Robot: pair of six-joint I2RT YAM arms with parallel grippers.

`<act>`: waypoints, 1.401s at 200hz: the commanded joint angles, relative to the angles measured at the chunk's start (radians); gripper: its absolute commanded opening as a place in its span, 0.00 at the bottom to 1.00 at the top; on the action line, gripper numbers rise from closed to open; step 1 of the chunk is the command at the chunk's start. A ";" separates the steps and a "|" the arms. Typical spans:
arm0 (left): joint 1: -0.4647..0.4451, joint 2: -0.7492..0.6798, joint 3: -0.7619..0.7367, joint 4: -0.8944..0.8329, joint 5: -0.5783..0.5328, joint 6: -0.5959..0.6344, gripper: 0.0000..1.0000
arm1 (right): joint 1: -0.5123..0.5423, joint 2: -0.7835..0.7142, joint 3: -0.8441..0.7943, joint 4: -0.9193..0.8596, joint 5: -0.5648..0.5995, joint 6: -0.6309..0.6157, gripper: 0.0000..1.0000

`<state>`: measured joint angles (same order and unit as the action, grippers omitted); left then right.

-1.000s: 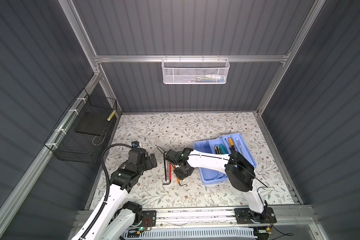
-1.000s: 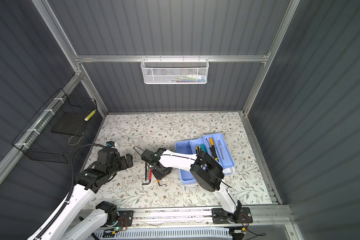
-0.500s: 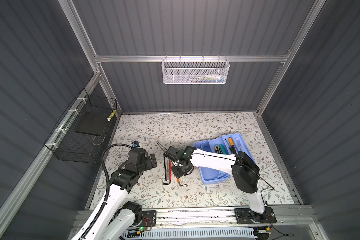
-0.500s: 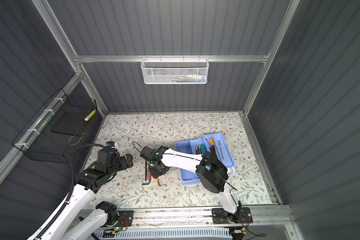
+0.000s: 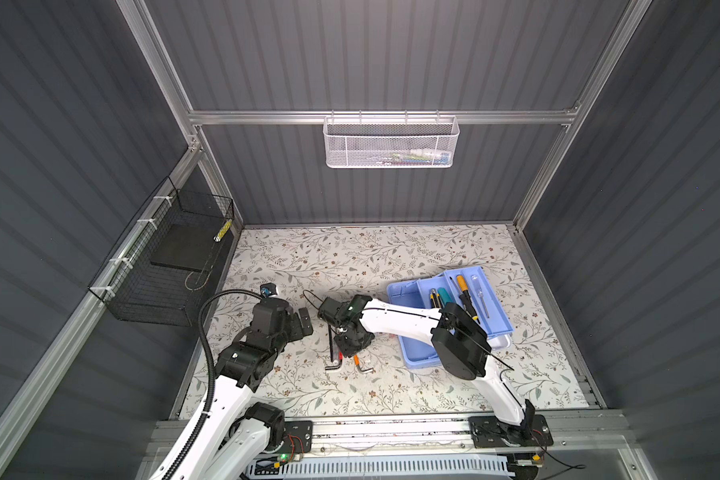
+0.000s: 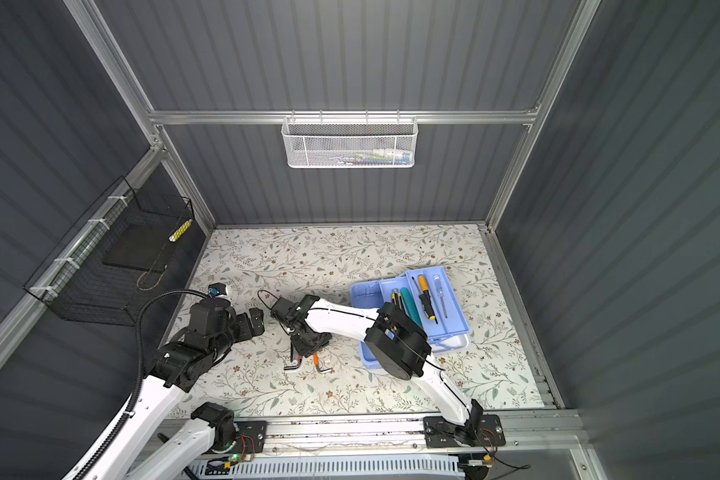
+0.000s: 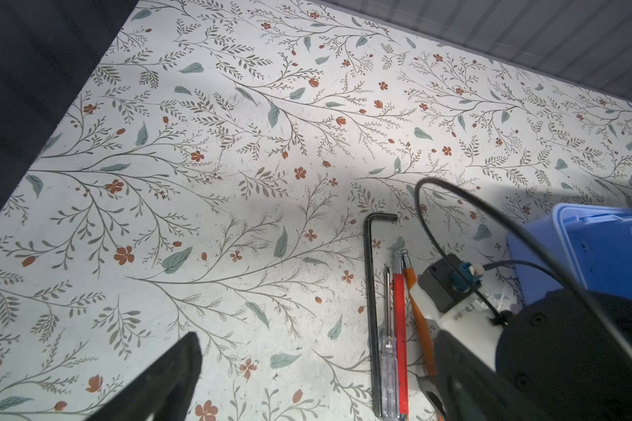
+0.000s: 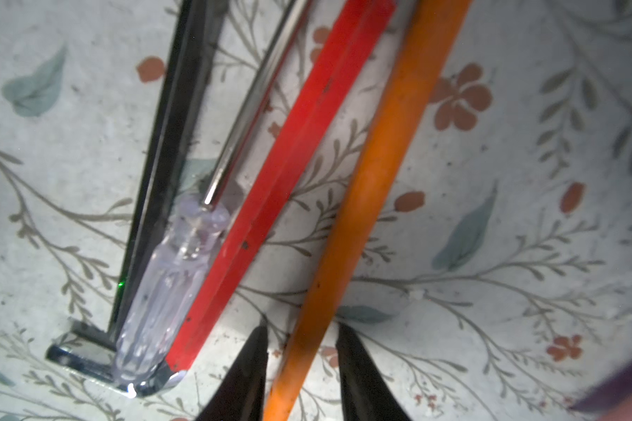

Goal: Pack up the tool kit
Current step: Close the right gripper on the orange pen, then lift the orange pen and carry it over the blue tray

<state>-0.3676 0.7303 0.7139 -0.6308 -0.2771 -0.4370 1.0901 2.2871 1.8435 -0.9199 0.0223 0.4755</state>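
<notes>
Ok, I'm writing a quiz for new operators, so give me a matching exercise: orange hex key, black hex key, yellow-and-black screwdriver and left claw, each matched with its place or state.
Things:
1. orange hex key
2. black hex key
3. yellow-and-black screwdriver
4. left claw

Places or states:
a. in the blue tray
b. open, holding nothing
c. on the table, between the fingers of the right claw
d. on the table, beside a clear-handled screwdriver

Pairs: 1-c, 2-d, 3-a, 4-b
</notes>
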 commanded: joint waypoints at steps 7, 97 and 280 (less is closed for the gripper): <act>-0.004 -0.013 -0.016 0.000 0.003 0.004 1.00 | 0.001 0.035 0.021 -0.077 0.035 0.036 0.27; -0.004 -0.009 -0.024 0.010 0.005 0.009 0.99 | -0.042 -0.067 -0.099 -0.005 -0.005 0.088 0.02; -0.004 0.015 -0.015 0.010 0.018 0.011 0.99 | -0.244 -0.570 -0.334 0.010 0.066 0.079 0.00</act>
<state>-0.3676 0.7380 0.7055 -0.6273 -0.2756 -0.4366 0.8864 1.7756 1.5696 -0.9062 0.0547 0.5598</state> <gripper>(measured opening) 0.995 0.125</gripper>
